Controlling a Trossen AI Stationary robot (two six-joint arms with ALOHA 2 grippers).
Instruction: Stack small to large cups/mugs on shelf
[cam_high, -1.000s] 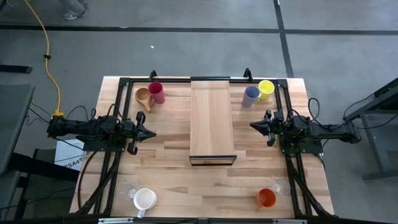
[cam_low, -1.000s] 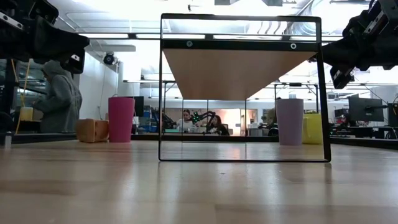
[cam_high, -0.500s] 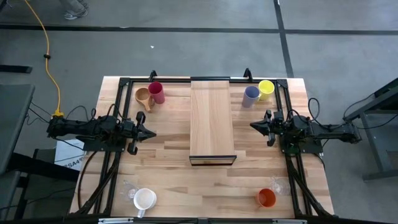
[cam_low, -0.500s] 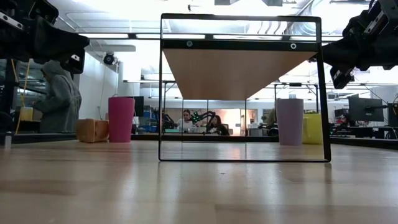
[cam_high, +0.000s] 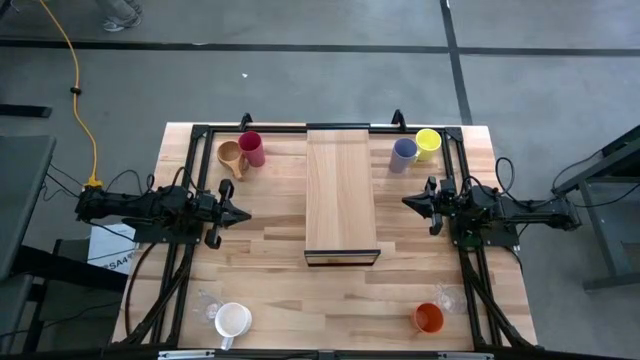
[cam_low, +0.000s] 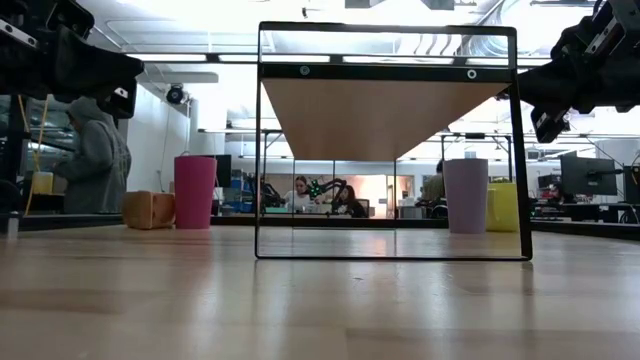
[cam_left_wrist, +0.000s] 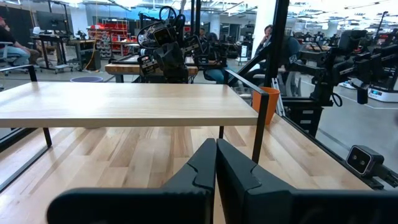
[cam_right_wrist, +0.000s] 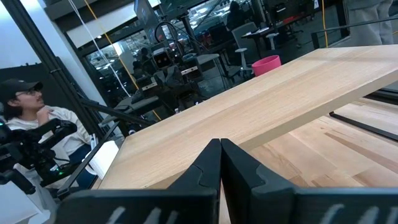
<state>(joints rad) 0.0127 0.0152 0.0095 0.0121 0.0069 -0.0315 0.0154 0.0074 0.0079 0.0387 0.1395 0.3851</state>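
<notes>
The pale wood shelf (cam_high: 341, 195) stands on a black frame at the table's middle. A crimson tumbler (cam_high: 251, 149) and a tan wooden handled cup (cam_high: 230, 156) stand at the far left. A lavender tumbler (cam_high: 404, 154) and a yellow mug (cam_high: 428, 143) stand at the far right. A white mug (cam_high: 233, 321) with a clear glass (cam_high: 208, 300) is near left; an orange tumbler (cam_high: 428, 318) with a clear glass (cam_high: 451, 297) is near right. My left gripper (cam_high: 245, 213) is shut and empty left of the shelf. My right gripper (cam_high: 406, 202) is shut and empty right of it.
The shelf's black metal frame (cam_low: 388, 140) stands upright across the table's middle. Black rails (cam_high: 180, 290) run along the table's left and right sides. People sit in the room beyond the table (cam_low: 97, 160).
</notes>
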